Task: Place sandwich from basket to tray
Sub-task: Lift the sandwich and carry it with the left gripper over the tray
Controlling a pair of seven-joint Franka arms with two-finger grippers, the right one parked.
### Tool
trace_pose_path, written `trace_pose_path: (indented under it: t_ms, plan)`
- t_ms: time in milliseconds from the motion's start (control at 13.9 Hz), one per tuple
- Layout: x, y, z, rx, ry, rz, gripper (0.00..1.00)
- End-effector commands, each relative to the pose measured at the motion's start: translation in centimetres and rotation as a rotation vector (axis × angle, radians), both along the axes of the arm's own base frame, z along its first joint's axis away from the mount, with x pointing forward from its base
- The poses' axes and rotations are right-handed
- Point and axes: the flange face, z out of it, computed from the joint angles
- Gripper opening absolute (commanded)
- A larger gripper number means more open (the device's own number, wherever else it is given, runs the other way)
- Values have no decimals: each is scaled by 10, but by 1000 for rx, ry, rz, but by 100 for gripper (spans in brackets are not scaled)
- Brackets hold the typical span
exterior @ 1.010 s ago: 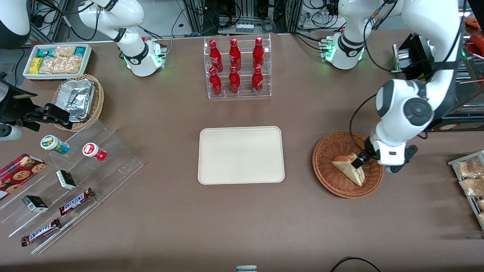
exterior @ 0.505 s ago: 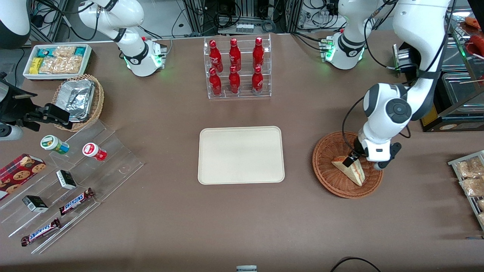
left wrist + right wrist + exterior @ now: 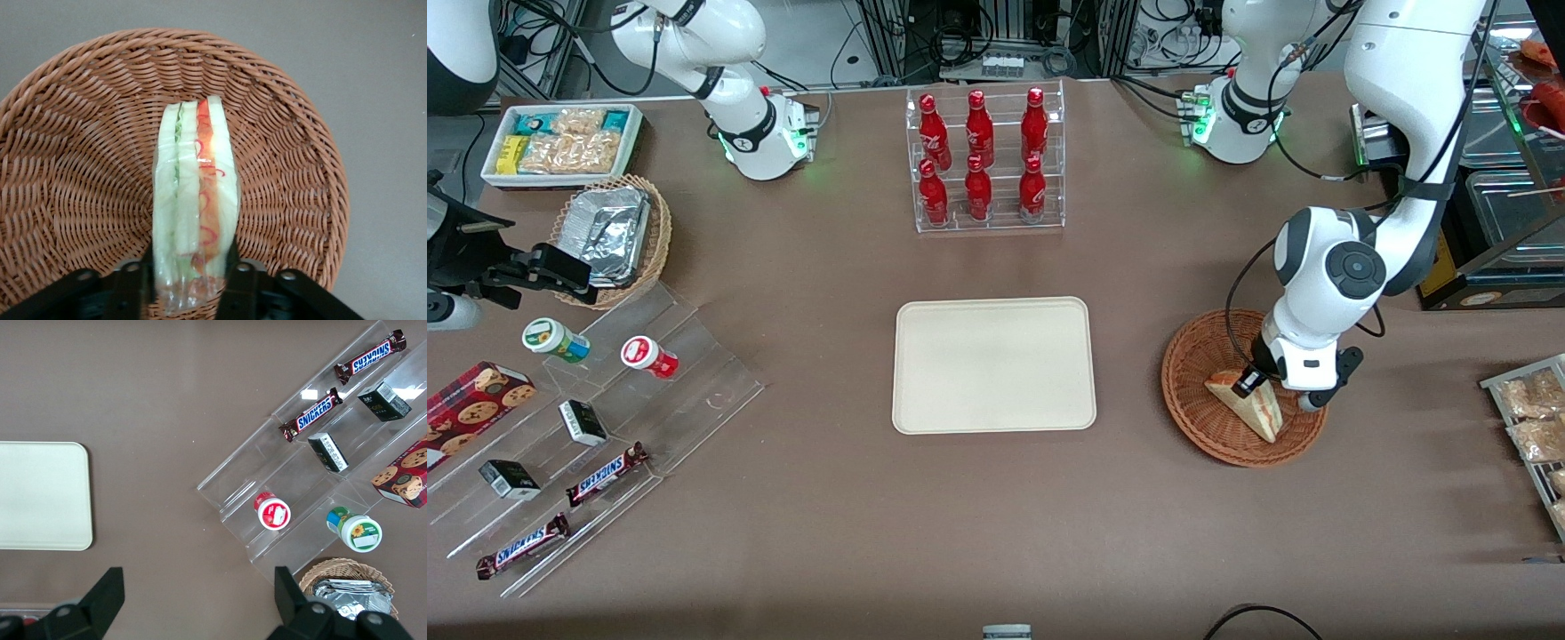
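Left wrist view, jaws clamped on sandwich (image 3: 195,200) over wicker basket (image 3: 80,167), gripper (image 3: 1249,382) above it, tray (image 3: 993,364) bare

The hand (image 3: 1249,383) is closed around the sandwich (image 3: 1249,406) within the basket (image 3: 1199,391), whose low rim surrounds it. Bare tabletop (image 3: 1129,373) lies between basket and tray (image 3: 993,364). The bottle rack (image 3: 985,160) stands farther from the front camera, well apart.

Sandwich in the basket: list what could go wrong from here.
The gripper pinches only one end of the sandwich, so it may sag or slip out on lifting. Its wrap looks slick and soft, so squeezing could crush it. Dragged low, it might catch the basket rim before reaching the tray.
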Motion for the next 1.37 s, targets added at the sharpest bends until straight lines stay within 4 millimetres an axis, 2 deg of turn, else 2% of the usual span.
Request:
trace_pose_path:
  t_ms: [0, 216, 505, 722, 938, 1082, 1299]
  plan:
    - [5, -3, 11, 23, 28, -3, 0]
    - [6, -3, 60, 96, 105, -38, 0]
    - [-3, -45, 152, 157, 201, -106, 0]
    - [-10, -87, 204, 174, 234, -159, 0]
    - [-25, -153, 225, 163, 191, -265, 0]
    - [-33, -194, 230, 119, 179, -315, 0]
    - [-42, -264, 213, 86, 149, -416, 0]
